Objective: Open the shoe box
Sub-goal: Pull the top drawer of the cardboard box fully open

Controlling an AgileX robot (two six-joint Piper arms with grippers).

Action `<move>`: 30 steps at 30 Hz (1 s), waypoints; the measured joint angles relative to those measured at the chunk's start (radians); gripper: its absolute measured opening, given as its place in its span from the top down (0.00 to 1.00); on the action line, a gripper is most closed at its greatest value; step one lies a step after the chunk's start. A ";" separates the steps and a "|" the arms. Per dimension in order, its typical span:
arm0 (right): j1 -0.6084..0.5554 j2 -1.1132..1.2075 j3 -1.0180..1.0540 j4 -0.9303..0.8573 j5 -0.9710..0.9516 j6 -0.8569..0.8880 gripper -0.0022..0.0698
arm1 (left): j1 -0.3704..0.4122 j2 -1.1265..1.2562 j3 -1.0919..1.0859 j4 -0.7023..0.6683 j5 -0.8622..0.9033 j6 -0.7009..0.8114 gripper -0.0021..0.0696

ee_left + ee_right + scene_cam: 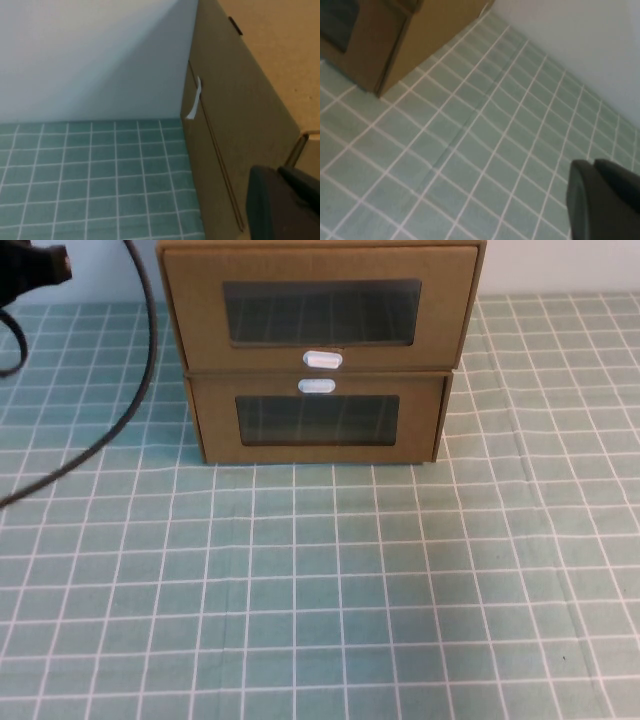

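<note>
- Right gripper (pixel 602 200) is clenched on nothing, over the cloth (pixel 445 150) to the right of the boxes and well apart from them. It does not show in the high view.
- Left gripper (pixel 280 200) sits just beside the left side of the boxes, near the wall (pixel 90 50). I cannot tell whether it is released or clenched.
- Two boxes stand stacked at the far middle of the cloth, the top box (pixel 320 305) on the bottom box (pixel 318 420). Both fronts are closed.
- Each front has a white tab, and the top tab (pixel 322 360) and bottom tab (pixel 316 386) lie almost touching across the seam.
- With the tabs so close, I'd worry that a pinch aimed at one catches the other, or both.
- A clenched gripper can't take a tab at all. If it arrives that way, it will likely just shove the front inward.
- Nothing steadies the stack. A pull on the top tab could slide the whole top box forward off the one beneath, and a pull on the bottom tab could drag both.
- A cable (pixel 120 420) hangs above the cloth on the left and could snag if the left arm swings round to the front.
- In front of the boxes the cloth is broad and bare, so there is plenty of room to draw a front out.
- The left side is open, with bare cloth beside the boxes.
- The boxes seem to back onto the wall, so they have no give rearward.
</note>
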 joint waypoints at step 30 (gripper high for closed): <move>0.552 0.265 -0.366 -1.403 0.152 0.886 0.99 | -0.099 0.756 -0.860 -1.002 0.482 0.857 0.98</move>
